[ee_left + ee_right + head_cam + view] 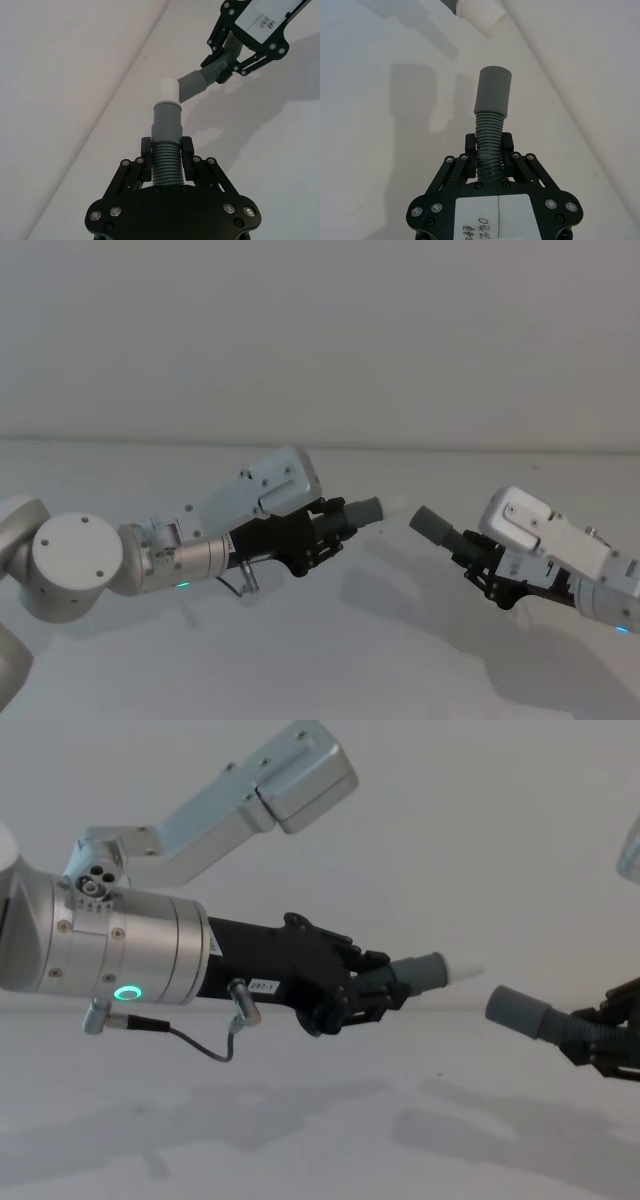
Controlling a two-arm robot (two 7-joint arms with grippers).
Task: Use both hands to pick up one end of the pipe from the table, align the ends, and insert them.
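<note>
Both grippers hold pipe pieces in the air above the white table [350, 660]. My left gripper [330, 527] [166, 150] [375, 992] is shut on the ribbed part of one dark grey piece. That piece's smooth cuff [166, 122] [425, 970] ends in a whitish tip [169, 90] [462, 965]. My right gripper [478, 558] [490, 147] is shut on the ribbed hose [489, 135], and its grey cuff [432, 525] [494, 92] [515, 1010] points toward the left. The two ends face each other across a small gap, the right cuff a little lower and at an angle.
A pale grey wall [320, 340] rises behind the table. A thin cable [200, 1045] loops under the left arm's silver forearm, which carries a green ring light [126, 992]. Shadows of both arms fall on the bare table below.
</note>
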